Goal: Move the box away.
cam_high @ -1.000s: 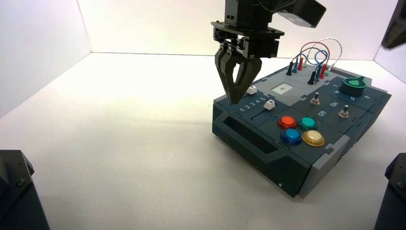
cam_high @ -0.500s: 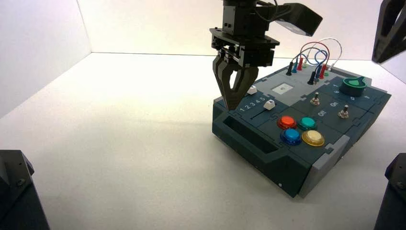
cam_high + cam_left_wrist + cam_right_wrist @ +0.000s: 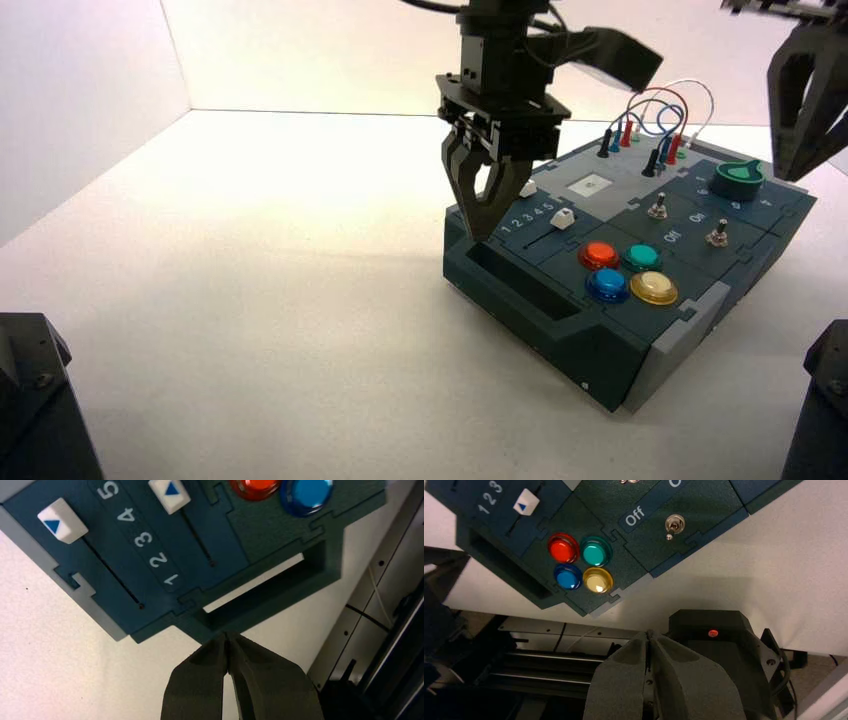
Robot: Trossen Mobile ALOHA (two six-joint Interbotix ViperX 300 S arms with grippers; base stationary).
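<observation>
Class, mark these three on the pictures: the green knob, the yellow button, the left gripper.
Green knob point(image 3: 737, 181): high view, on its side.
Yellow button point(image 3: 597, 580): right wrist view, on its cap.
Left gripper point(image 3: 226, 636): left wrist view, between its fingertips.

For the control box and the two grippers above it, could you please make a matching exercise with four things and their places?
Things:
1. Left gripper
2. Right gripper
3. Green knob
4. Blue button

Places:
A. Beside the yellow button, in the cluster of four
B. Closed, over the box's edge with the handle slot
C. On the box, beyond the toggle switches
D. Closed, at the robot's far right

Pairs: 1-B; 2-D; 3-C; 4-A
</observation>
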